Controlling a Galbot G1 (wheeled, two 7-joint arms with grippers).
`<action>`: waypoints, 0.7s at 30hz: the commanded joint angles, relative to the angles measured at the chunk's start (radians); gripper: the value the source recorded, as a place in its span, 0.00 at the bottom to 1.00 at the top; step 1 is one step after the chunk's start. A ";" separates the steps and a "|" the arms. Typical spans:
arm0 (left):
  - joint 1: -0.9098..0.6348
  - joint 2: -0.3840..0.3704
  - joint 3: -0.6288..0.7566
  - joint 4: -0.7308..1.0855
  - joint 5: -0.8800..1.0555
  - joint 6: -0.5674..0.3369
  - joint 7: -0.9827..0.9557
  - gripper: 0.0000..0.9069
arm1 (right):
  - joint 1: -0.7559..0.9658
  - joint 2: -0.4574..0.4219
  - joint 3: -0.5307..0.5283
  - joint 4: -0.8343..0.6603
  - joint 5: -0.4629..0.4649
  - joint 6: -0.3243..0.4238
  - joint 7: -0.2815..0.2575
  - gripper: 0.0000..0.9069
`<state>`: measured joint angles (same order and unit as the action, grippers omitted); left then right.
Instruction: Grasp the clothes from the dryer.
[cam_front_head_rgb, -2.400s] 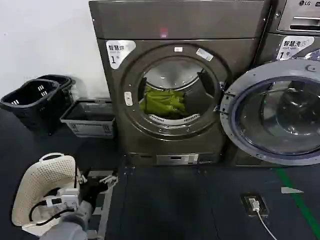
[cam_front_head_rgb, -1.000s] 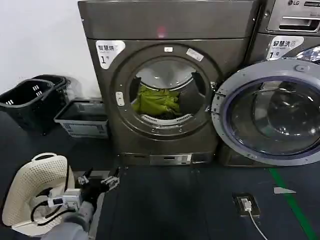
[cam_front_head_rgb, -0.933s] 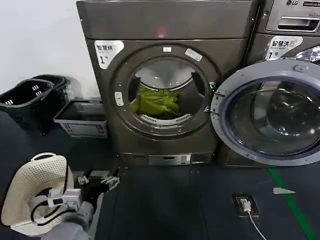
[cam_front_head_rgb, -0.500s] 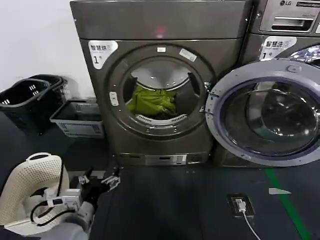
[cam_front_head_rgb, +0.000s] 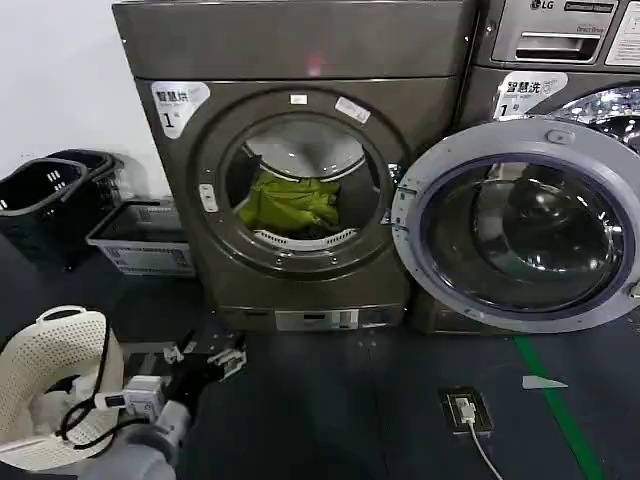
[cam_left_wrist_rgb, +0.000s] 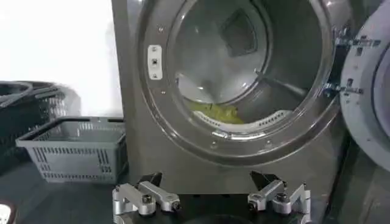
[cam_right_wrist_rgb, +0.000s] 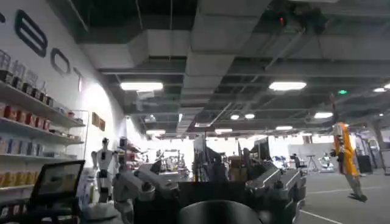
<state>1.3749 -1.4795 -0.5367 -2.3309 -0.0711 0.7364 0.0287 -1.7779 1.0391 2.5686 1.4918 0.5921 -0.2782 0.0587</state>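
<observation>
A: Status check. How far along is the grasp?

B: Early, by my reading. The large dark grey-bronze front-loading dryer (cam_front_head_rgb: 290, 170) is standing with its porthole exposed, and its round glass door (cam_front_head_rgb: 515, 225) is hanging swung out to the right. The soft bundle of yellow-green clothes (cam_front_head_rgb: 287, 203) is lying inside the drum, low and toward the left of the mouth, untouched. So access is done; reach, grip and withdrawal are all left.

A: Claws?

B: The left claw (cam_left_wrist_rgb: 210, 198) is hovering low, near the floor, well apart from the porthole and below it. Its fingers are spread wide with nothing between them. The right claw (cam_right_wrist_rgb: 210, 189) is pointing away into the room with a gap between its fingers, also gripping nothing; I am noting it as idle.

A: How are the clothes looking?

B: Crumpled, with several deep folds, and much smaller than the opening. From the left wrist view a strip of them (cam_left_wrist_rgb: 218, 112) is peeking over the drum's lower lip. Judgement: limp fabric, likely to sag and trail when lifted.
</observation>
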 joint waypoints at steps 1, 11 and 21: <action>-0.001 0.000 0.001 0.003 0.034 0.049 -0.009 1.00 | 0.001 0.002 0.001 0.000 0.001 0.000 0.000 1.00; -0.002 -0.002 0.011 0.009 0.058 0.049 -0.014 1.00 | 0.005 0.006 -0.003 0.002 0.000 0.002 0.002 1.00; 0.000 -0.004 0.013 -0.002 0.082 0.049 0.004 1.00 | 0.010 0.008 -0.014 -0.006 0.027 0.049 0.005 1.00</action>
<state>1.3739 -1.4833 -0.5241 -2.3323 -0.0078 0.7364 0.0254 -1.7690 1.0478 2.5567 1.4884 0.6128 -0.2426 0.0680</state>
